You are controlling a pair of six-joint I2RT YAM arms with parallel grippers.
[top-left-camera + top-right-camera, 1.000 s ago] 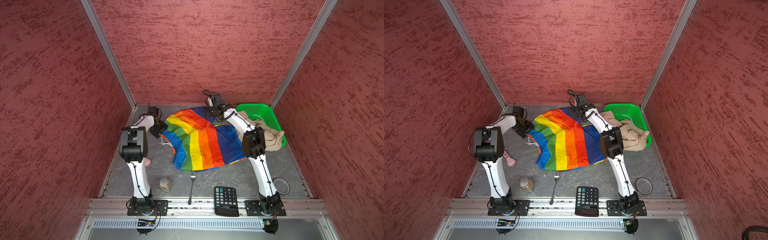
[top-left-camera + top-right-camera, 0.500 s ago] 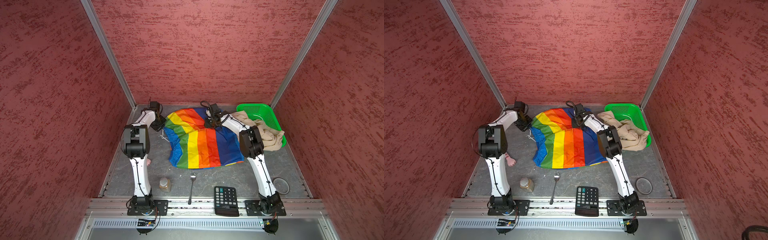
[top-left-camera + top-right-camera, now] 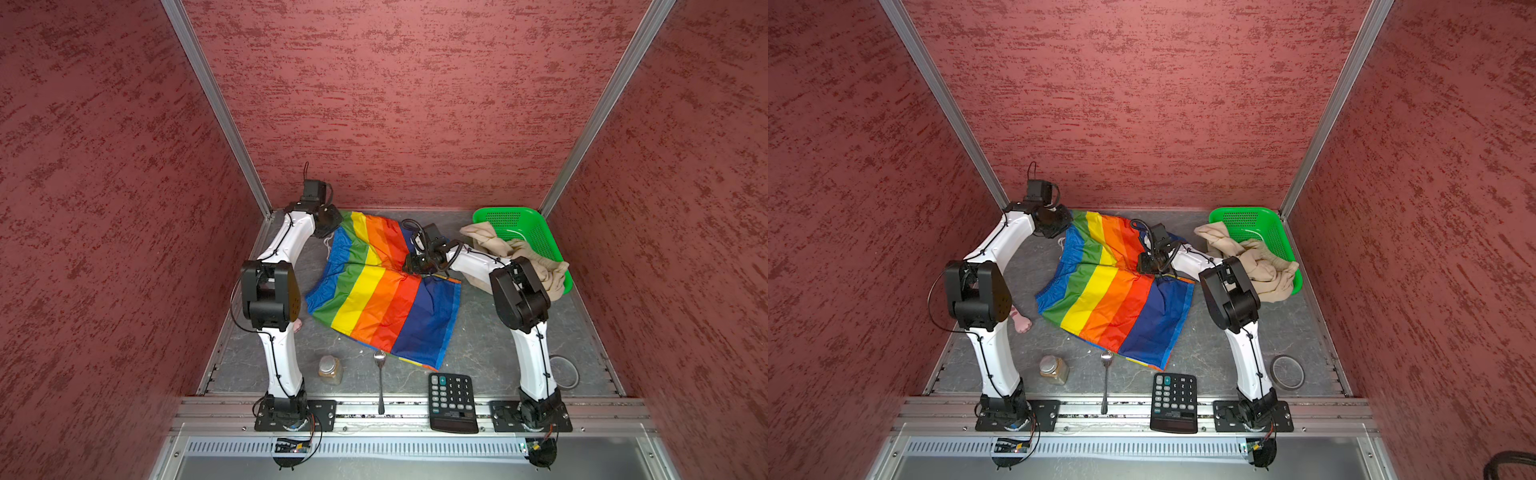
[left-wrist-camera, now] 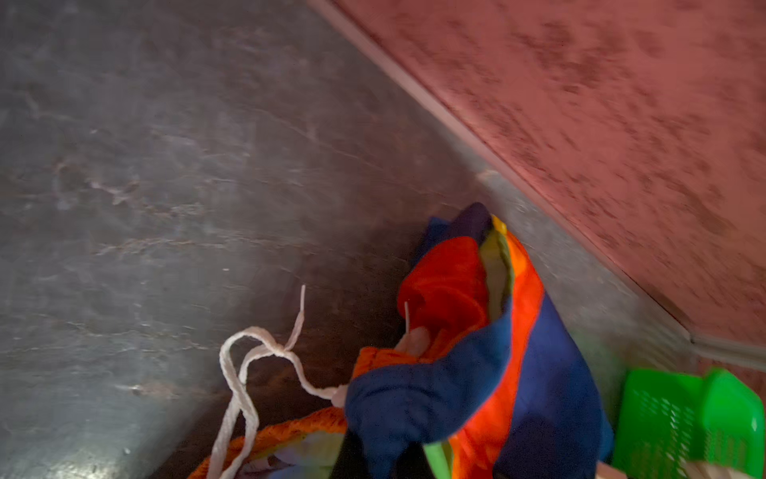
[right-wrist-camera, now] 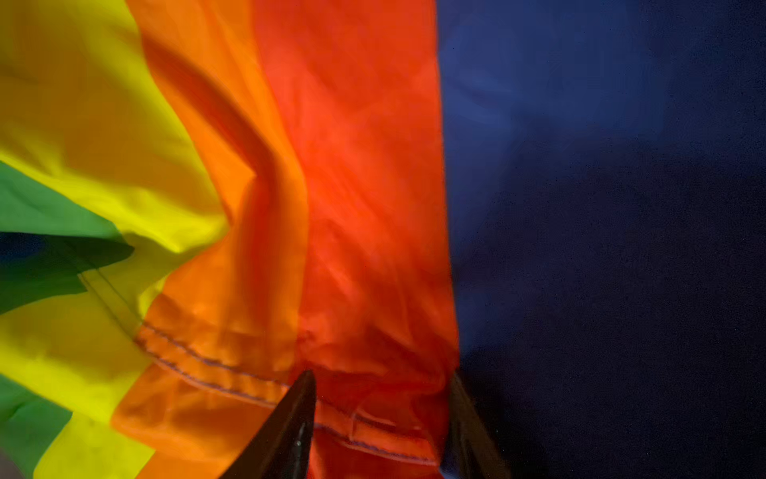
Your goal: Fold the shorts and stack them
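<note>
Spread flatter than a second ago, thin shiny rainbow-striped shorts [image 3: 374, 303] lie left of the green plastic mesh basket [image 3: 507, 211] — crumpled beige shorts [image 3: 536, 259] drape its rim. Left gripper [image 3: 334, 226] clamps the rainbow waistband; right gripper [image 5: 381, 377] straddles their red hem, jaws apart.

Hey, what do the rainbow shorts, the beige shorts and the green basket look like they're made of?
The rainbow shorts: thin woven synthetic, likely nylon or polyester; smooth, slightly shiny, sharply creased. The beige shorts: softer matte cloth, maybe cotton; it slumps in thick rounded folds. The green basket: glossy moulded plastic with perforated mesh walls.
</note>
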